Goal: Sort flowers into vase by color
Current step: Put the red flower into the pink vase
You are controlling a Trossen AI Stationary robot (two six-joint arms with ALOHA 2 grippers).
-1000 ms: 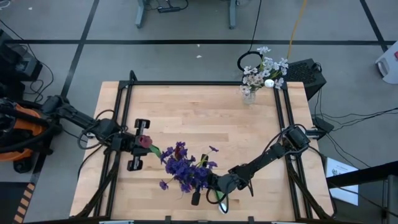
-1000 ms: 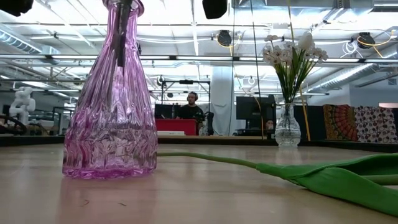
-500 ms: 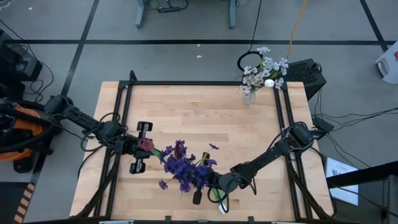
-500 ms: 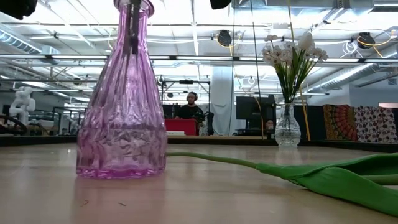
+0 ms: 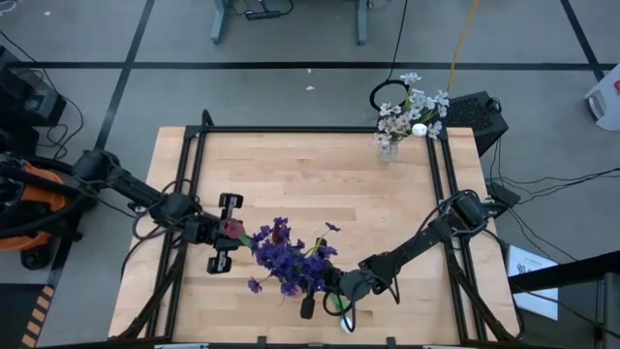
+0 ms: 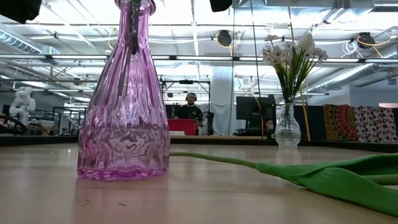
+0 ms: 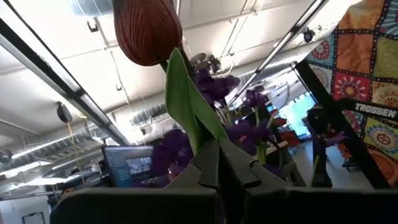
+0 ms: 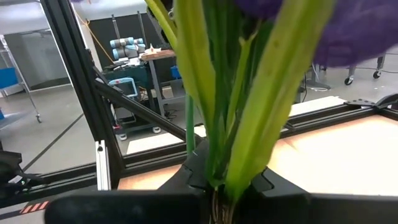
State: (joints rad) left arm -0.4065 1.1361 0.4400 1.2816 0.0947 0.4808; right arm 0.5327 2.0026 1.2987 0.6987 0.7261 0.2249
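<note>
Flowers of the task are in four places. A dark red tulip bud [image 5: 231, 228] is at the left claw [image 5: 225, 246], left of the middle of the high view; in the left wrist view the same bud [image 7: 147, 29] stands up above the two dark fingers [image 7: 208, 167], which are pressed together on its green leaf and stem. So the left claw is fully closed and it holds this tulip.

A bunch of purple flowers [image 5: 287, 260] is in the lower middle of the high view, just right of the red bud. The right claw [image 5: 312, 294] is under the bunch, near the lower edge of the tabletop [image 5: 320, 170]. In the right wrist view its fingers are closed tight on the green stems [image 8: 249, 118], with purple blossoms above them.

White flowers [image 5: 412, 107] stand in a small clear vase [image 5: 388, 148] at the upper right corner of the tabletop. In the low view this clear vase [image 6: 287, 129] is in the right part of the frame, far back.

A pink glass vase [image 6: 126, 118] stands upright in the left part of the low view, with dark stems inside its neck. A long green stem with a leaf [image 6: 317, 174] lies flat on the tabletop, from the middle to the lower right. A person [image 6: 190, 112] sits in the room behind.
</note>
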